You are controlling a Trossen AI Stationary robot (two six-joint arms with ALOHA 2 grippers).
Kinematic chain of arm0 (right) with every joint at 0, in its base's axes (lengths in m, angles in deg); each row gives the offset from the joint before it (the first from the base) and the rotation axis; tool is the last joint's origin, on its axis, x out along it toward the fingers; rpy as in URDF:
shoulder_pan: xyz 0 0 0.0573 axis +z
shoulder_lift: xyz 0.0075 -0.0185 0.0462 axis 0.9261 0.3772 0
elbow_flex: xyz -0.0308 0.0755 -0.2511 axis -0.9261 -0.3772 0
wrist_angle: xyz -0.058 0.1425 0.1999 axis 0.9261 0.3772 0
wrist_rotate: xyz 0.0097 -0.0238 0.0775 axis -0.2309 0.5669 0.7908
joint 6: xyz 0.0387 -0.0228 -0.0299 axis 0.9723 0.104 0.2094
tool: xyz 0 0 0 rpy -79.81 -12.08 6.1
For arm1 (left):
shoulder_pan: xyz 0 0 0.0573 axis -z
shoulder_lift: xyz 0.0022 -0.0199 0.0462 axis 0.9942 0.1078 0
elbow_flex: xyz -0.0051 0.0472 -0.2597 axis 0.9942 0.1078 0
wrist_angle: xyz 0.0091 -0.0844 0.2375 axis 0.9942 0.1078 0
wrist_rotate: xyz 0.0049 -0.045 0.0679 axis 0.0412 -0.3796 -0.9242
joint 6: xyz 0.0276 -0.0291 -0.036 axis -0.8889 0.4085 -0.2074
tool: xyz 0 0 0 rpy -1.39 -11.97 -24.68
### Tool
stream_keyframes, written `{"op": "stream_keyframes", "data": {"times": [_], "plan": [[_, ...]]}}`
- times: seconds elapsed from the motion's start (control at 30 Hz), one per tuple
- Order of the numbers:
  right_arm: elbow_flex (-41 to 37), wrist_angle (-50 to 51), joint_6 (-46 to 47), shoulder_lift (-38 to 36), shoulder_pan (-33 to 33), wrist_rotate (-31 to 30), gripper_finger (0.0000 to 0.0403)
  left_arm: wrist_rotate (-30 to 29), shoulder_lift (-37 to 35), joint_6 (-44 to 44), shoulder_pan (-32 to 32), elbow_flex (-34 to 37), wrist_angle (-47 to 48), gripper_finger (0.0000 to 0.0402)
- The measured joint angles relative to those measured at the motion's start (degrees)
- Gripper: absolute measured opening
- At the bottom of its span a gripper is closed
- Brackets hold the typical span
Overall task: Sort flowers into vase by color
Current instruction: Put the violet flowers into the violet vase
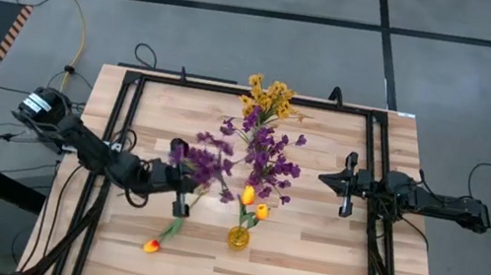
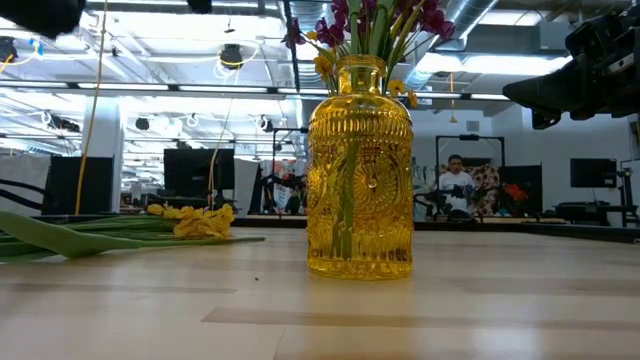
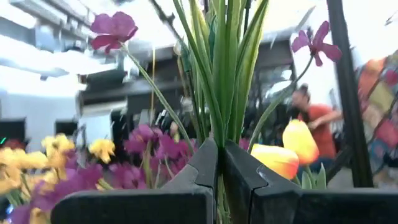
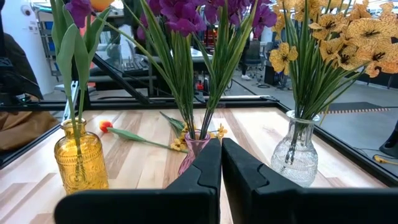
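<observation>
Flowers with long green plastic stems and fabric blooms are light and springy, so they look likely to bend and swing when carried; the stiffer lower stem seems the best place to pinch, well below the soft petals, which would crush or slip. The left gripper hangs over the left half of the wooden table, its jaws closed on a bunch of green stems of purple-blossomed flowers, the blooms fanning out above the fingers. One yellow-orange tulip lies flat near the table's front-left corner, its stem pointing toward the centre. An amber ribbed glass vase stands near the front edge at the middle, holding yellow-orange tulips. A pink glass vase at the table's centre holds more purple blossoms, and a clear glass vase toward the back edge holds small yellow clustered blooms. A loose yellow sprig lies on the wood near the pink vase. Glass vases are heavy enough to stay put but may tip if a stem drags the rim. The right gripper waits over the right side, jaws nearly together and empty.
</observation>
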Motion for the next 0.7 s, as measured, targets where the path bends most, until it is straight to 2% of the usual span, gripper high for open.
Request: {"op": "stream_keyframes", "data": {"times": [0.13,0.37,0.7], "plan": [[0.0,0.0,0.0,0.0,0.0,0.0,0.0043,7.5,0.0,0.6,-4.0,6.1,-9.7,0.0000],[0.0,0.0,0.0,0.0,0.0,0.0,0.0043,16.3,2.0,3.8,-10.9,6.6,-9.3,0.0000],[0.0,0.0,0.0,0.0,0.0,0.0,0.0043,23.1,4.0,6.5,-16.5,4.9,-9.6,0.0000]]}}
